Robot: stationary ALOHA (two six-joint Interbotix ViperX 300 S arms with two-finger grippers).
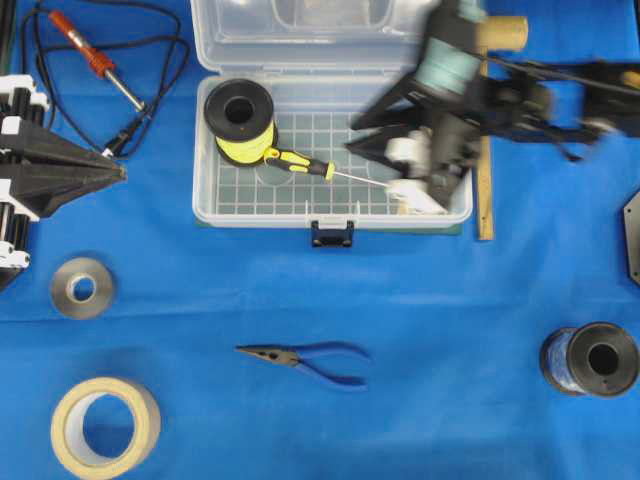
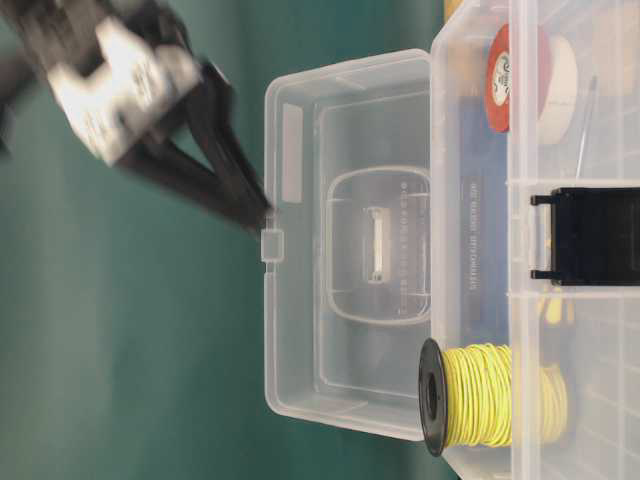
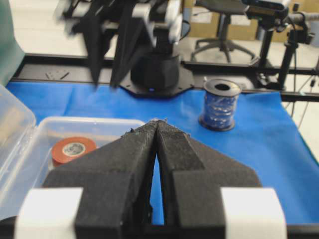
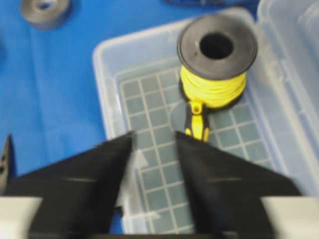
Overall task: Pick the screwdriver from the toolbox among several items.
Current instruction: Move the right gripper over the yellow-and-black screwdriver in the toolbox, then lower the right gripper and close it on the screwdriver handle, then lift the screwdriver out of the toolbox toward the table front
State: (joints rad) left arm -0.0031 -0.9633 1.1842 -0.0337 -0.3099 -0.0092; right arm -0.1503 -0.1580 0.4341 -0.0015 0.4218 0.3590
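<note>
The clear plastic toolbox [image 1: 330,150], lid open, holds the screwdriver [image 1: 300,163] lying flat on its gridded floor, handle touching a black spool of yellow wire [image 1: 240,120]; an orange-red tape roll [image 3: 73,150] sits at the other end; the right hand [image 4: 153,142] hangs over the box, fingers spread, empty; the left hand [image 3: 157,124] is pressed together beside the table's edge.

You get bright, even light with only soft shadows. The right arm [image 1: 470,100] smears with motion blur overhead and at table level. Your right wrist view is soft throughout, the spool [image 4: 217,55] included. In the left wrist view the near fingers [image 3: 124,169] are in focus.
</note>
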